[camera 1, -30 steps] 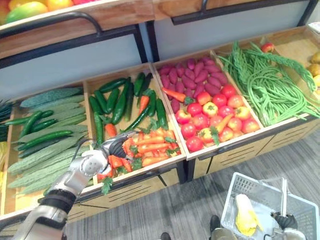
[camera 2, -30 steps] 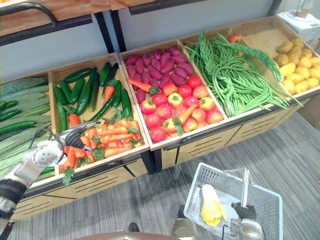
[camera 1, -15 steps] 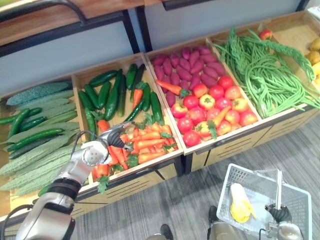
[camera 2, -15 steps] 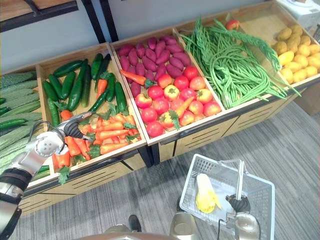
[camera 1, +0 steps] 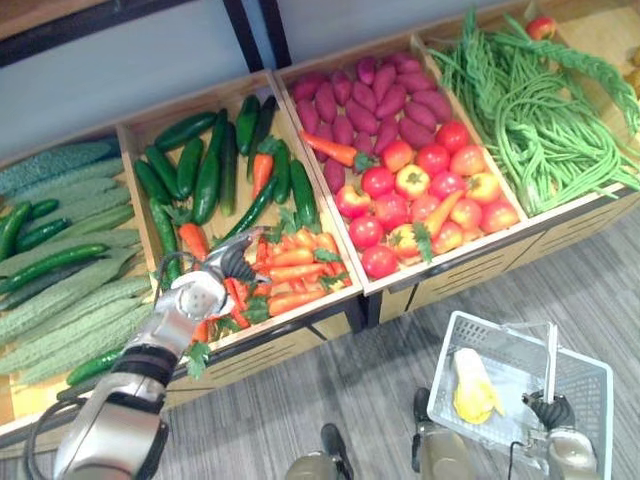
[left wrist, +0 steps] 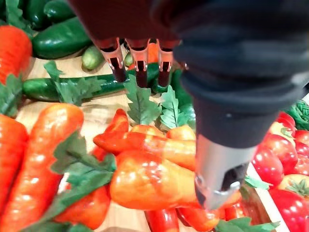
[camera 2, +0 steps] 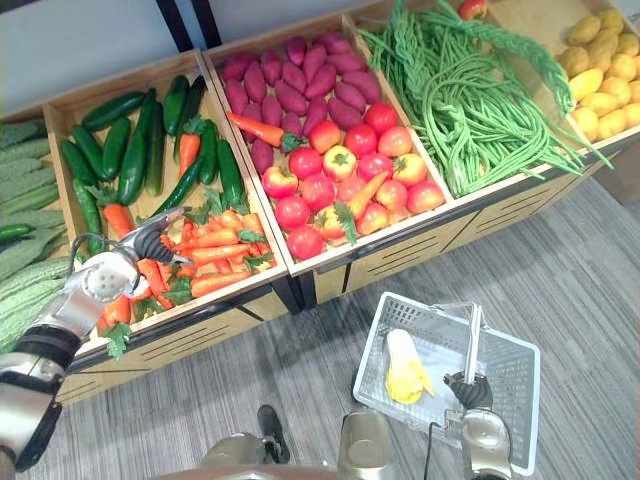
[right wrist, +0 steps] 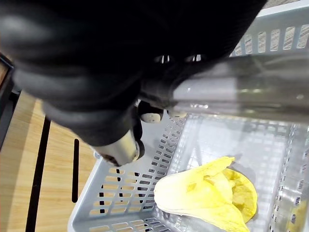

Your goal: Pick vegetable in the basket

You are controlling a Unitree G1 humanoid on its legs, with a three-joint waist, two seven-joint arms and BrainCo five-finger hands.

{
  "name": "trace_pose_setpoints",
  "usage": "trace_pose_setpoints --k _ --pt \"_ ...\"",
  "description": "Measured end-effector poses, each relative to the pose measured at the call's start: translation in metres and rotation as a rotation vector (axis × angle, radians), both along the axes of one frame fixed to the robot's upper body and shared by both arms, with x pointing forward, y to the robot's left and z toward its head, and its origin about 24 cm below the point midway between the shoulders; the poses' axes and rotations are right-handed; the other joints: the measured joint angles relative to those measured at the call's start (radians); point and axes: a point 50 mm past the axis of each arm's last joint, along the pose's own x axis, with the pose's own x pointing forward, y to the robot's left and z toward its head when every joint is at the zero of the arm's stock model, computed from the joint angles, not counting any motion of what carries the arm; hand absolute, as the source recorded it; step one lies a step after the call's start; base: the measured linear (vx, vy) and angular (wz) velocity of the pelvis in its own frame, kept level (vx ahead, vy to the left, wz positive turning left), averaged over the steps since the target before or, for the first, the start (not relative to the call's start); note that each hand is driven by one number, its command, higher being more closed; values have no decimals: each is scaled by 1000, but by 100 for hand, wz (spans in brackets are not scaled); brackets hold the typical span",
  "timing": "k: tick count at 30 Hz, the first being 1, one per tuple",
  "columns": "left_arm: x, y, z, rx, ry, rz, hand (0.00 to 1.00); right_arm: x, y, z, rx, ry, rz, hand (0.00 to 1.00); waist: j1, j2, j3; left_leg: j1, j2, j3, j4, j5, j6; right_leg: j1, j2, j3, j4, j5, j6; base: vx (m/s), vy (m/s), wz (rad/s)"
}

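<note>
Your left hand (camera 1: 200, 298) is over the carrots (camera 1: 295, 275) in the front part of a wooden bin (camera 1: 285, 345). Its fingers (left wrist: 140, 67) are stretched out and apart from the thumb (left wrist: 219, 169), so the hand holds nothing. The fingertips point across the heap towards the dark green cucumbers (camera 1: 205, 180), which lie just past them in the same bin.

In the left wrist view, one thick orange carrot (left wrist: 149, 181) lies between the fingers and the thumb, under the palm. The thumb is in front of one end of this carrot, but you cannot tell whether it touches it. More carrots with green leaves lie on both sides of the fingers. The red tomatoes (camera 1: 420, 200) are in the next bin, on the thumb side.

Your right hand (camera 1: 550, 412) is well apart from the bins, low over the grey floor. Its fingers are curled around the silver handle (camera 1: 550, 355) of a light grey plastic basket (right wrist: 116, 205), which hangs below them. One yellow vegetable (camera 1: 472, 385) lies on the bottom of the basket, under the fingers and a little to the side, near the mesh wall. No carrot is in the basket.
</note>
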Motion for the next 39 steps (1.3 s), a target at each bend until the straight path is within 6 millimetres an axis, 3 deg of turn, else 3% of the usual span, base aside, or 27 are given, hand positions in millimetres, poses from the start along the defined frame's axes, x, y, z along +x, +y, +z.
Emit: trace_pose_setpoints --k 5,9,15,25,26,39 --pt "8 -6 11 -10 -28 -3 0 11 7 6 -5 -44 33 100 -2 -15 29 -39 13 1 32 -4 -2 -31 9 11 3 9 -9 5 -25 -4" --pt "10 -8 6 -25 -10 8 0 16 7 9 -11 -62 36 100 -1 -16 50 -49 24 7 54 -14 -11 -40 20 31 3 13 -15 -15 -30 -9" --pt "21 -13 29 -22 -108 18 0 29 8 19 -24 -122 41 100 1 -18 109 -118 44 16 100 -20 -10 -93 33 52 5 36 -24 -60 -47 -7" --pt "27 -11 38 87 -143 30 0 35 10 23 -36 -149 60 100 13 -19 125 -147 52 26 113 -19 -10 -121 39 57 6 41 -24 -12 -13 -1" --pt "27 -11 38 87 -143 31 100 36 11 23 -27 -158 62 100 13 -22 127 -147 52 26 113 -19 -10 -122 39 57 6 41 -24 0 0 0" --pt "29 -12 44 125 -205 47 100 45 13 28 -29 -186 74 100 13 -25 130 -144 45 25 102 -15 -7 -122 34 56 4 42 -23 0 0 0"
